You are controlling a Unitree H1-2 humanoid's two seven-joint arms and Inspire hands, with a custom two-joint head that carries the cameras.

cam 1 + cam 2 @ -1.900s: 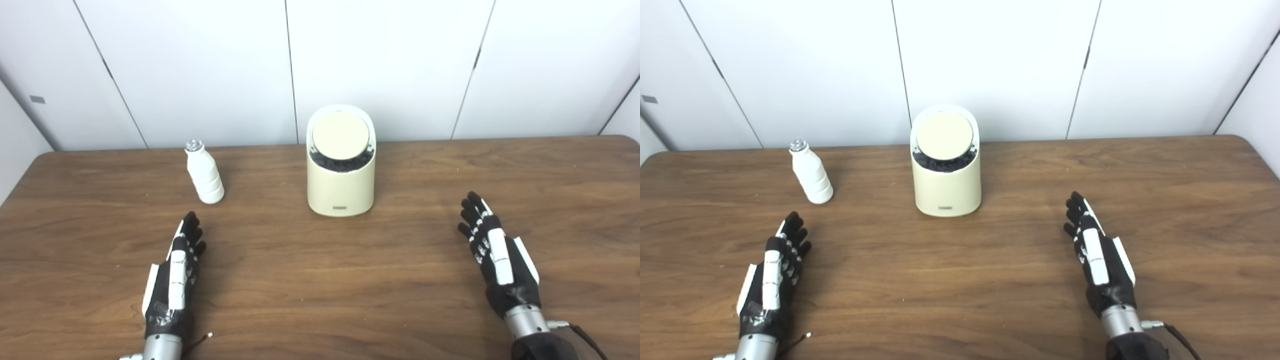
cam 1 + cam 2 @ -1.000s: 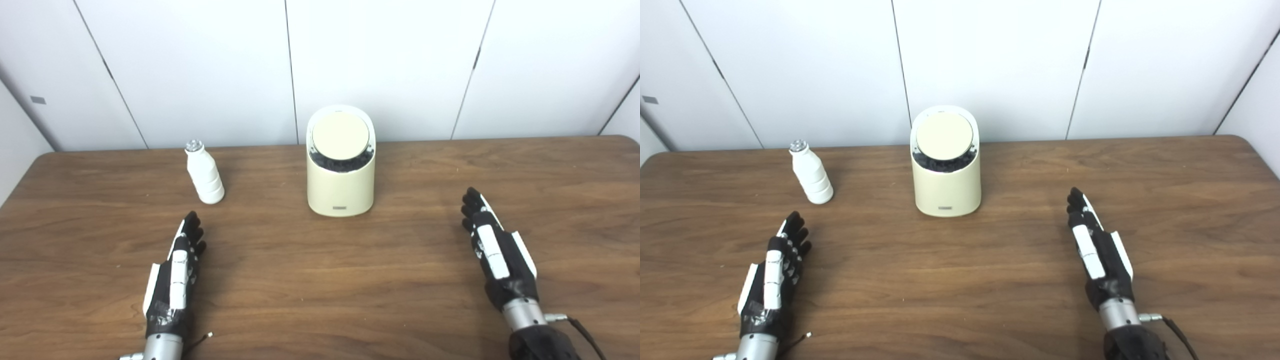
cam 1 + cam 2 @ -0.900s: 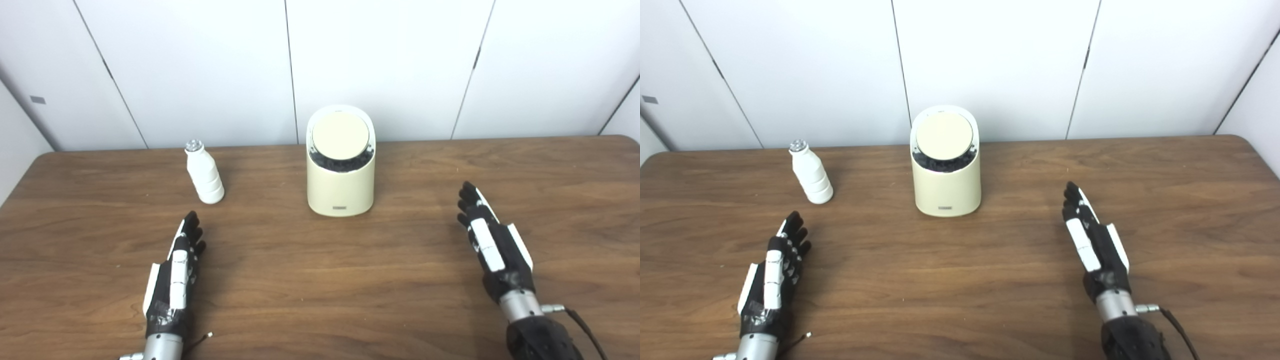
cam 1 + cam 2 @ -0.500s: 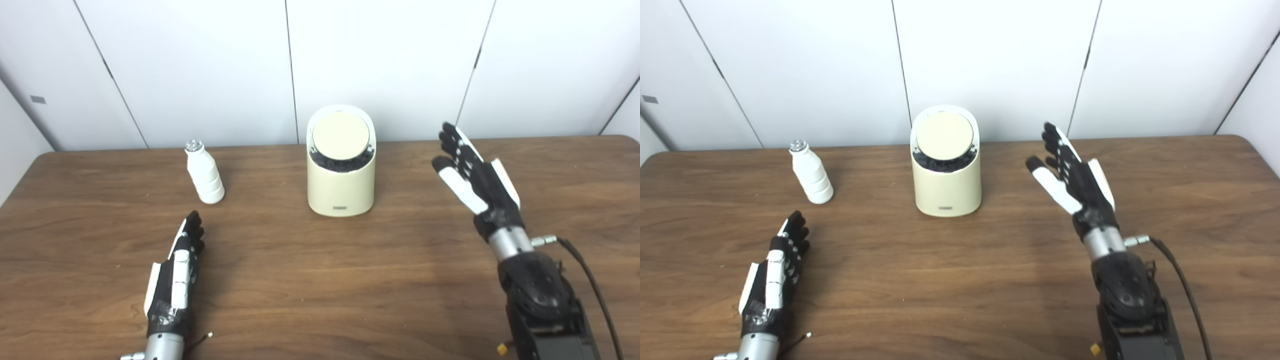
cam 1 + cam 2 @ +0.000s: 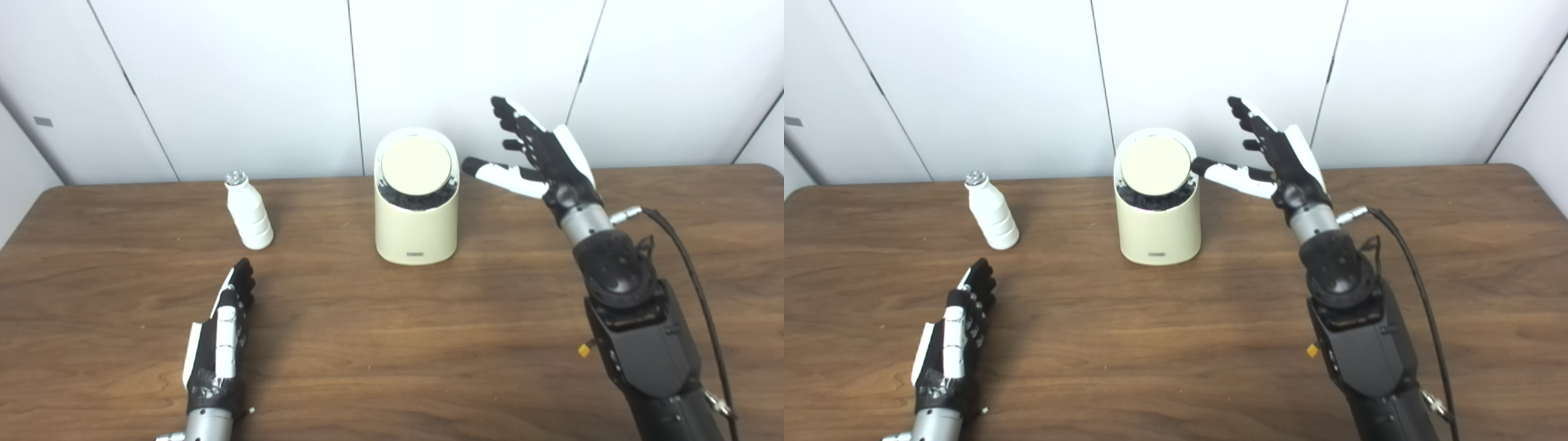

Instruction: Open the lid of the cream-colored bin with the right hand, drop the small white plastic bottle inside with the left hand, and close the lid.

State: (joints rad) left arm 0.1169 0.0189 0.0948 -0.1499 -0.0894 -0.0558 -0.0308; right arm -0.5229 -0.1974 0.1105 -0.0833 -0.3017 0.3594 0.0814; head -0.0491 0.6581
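The cream-colored bin [image 5: 417, 220] stands at the middle back of the table, its round lid [image 5: 416, 166] down and tilted toward me. A small white plastic bottle [image 5: 248, 211] with a silver cap stands upright to the bin's left. My right hand [image 5: 542, 160] is raised in the air just right of the bin's top, open, fingers spread, thumb reaching toward the lid's rim without clear contact. My left hand [image 5: 222, 334] is held open above the table, in front of the bottle and apart from it.
The brown wooden table [image 5: 392, 343] runs to a white panelled wall [image 5: 245, 79] right behind the bin. A black cable [image 5: 698, 275] hangs along my right forearm.
My right hand has risen higher and swung left to beside the bin's top. The left hand moved slightly to the right. Bin and bottle stayed put.
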